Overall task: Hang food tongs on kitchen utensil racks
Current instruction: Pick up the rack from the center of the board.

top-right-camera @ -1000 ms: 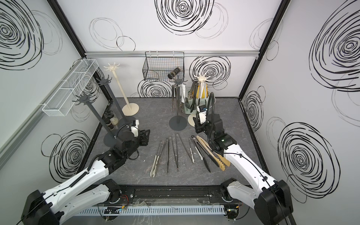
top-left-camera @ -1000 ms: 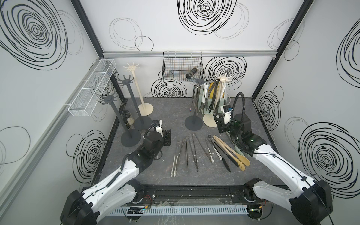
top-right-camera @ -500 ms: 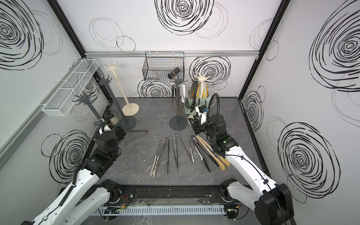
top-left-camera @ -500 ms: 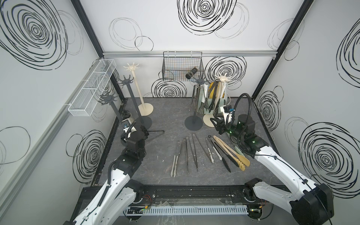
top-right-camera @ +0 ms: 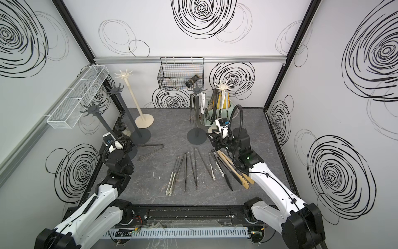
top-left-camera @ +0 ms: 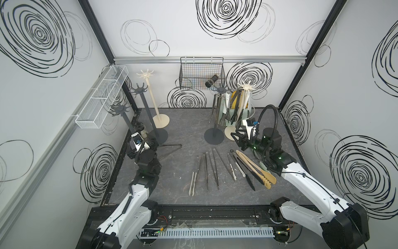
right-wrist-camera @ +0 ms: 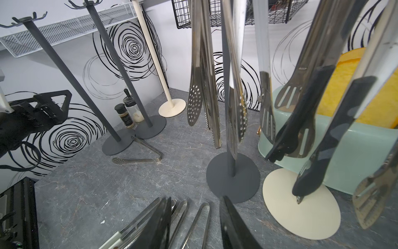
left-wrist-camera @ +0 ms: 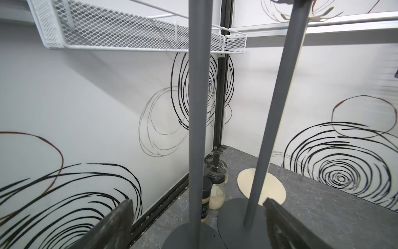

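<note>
Three bare kitchen utensil racks (top-left-camera: 148, 116) stand on my left; the two loaded racks (top-left-camera: 219, 112) on my right carry hanging pairs. A row of food tongs (top-left-camera: 206, 170) lies mid-table. One steel pair (top-left-camera: 170, 148) lies splayed on the floor just beside a dark base. My left claw (left-wrist-camera: 198, 204) gapes wide and empty, facing two dark poles. My right claw (top-left-camera: 237, 139) is partly open and holds nothing. I judge I should stay high, reach forward, and close my left claw on the near dark pole.
</note>
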